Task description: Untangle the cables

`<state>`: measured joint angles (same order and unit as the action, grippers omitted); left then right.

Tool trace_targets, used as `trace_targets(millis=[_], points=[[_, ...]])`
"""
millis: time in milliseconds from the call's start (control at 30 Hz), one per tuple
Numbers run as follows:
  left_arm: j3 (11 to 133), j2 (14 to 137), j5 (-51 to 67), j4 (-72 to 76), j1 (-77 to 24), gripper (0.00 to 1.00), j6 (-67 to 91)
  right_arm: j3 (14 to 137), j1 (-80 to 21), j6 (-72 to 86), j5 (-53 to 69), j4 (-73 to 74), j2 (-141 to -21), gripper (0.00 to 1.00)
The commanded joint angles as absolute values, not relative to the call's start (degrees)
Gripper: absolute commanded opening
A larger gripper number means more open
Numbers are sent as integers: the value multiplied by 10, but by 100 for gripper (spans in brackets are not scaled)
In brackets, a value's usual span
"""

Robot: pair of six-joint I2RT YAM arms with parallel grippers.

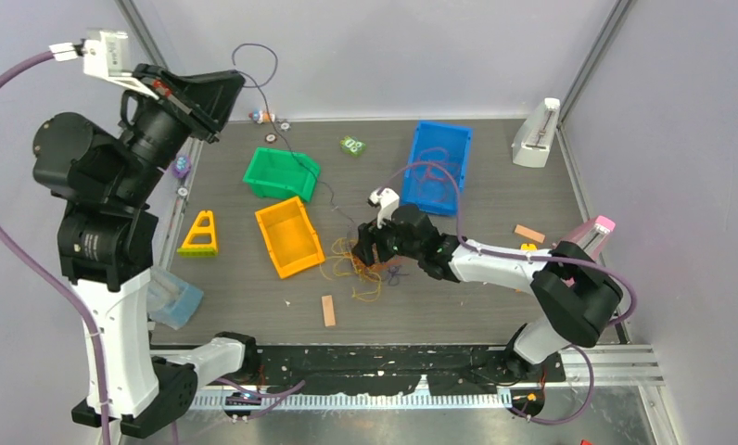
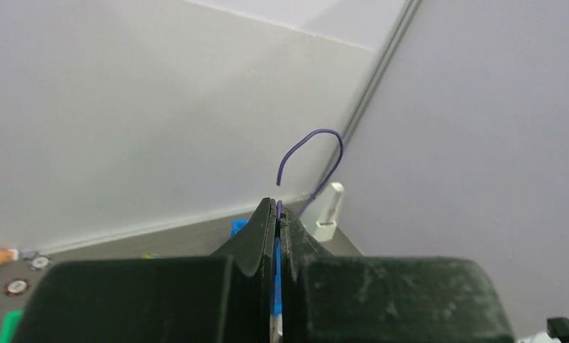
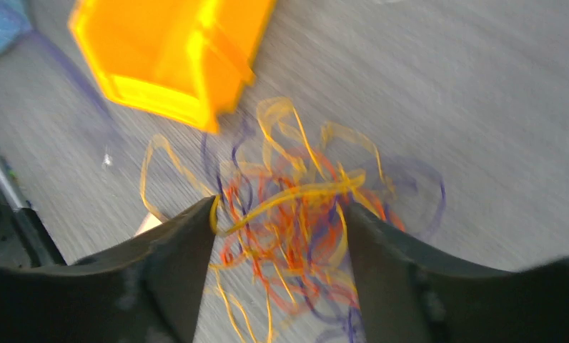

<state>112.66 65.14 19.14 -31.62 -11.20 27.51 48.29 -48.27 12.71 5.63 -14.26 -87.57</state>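
Down near the middle of the table, the right gripper hangs over the cables, an orange, red, yellow-green and purple knot just off the orange bin's near corner. Its jaws are spread wide, one finger on each side of the heap. A yellow-green strand runs across the gap and brushes one finger. The wrist view is blurred, but nothing looks pinched.

Further back, one purple cable runs from the knot past the green bin and climbs. High over the far left corner, the left gripper is clenched tight on it, with the free end curling out beyond the tips.

Here's the danger: if those wide jaws close now, they likely bite several strands at once. Then any pull from the raised arm drags the whole knot, or cinches it tighter. Wires this thin could also slide out of the fingers, or snag the orange bin and shove it.
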Motion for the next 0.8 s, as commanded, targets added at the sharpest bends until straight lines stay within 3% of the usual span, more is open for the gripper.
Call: trace_targets(millis=[0,133,233,367,433,567,633,767], points=[[1169,640,108,-307,-99,0,247,428,-470,240,-31,-151,-873,62],[1187,624,-29,-331,-86,0,211,348,-374,307,-27,-96,-831,53],[1189,617,-94,-345,-83,0,185,265,-297,325,4,-78,-740,52],[1127,591,-78,-310,-82,0,193,236,-246,298,-24,-24,-634,54],[1082,577,-41,-275,-82,0,210,247,-245,275,4,-14,-605,59],[1056,577,5,-262,-82,0,227,288,-274,222,81,-20,-591,91],[1056,579,19,-267,-82,0,228,323,-318,189,66,-7,-603,100],[1048,576,11,-266,-82,0,227,398,-412,128,18,-4,-668,95]])
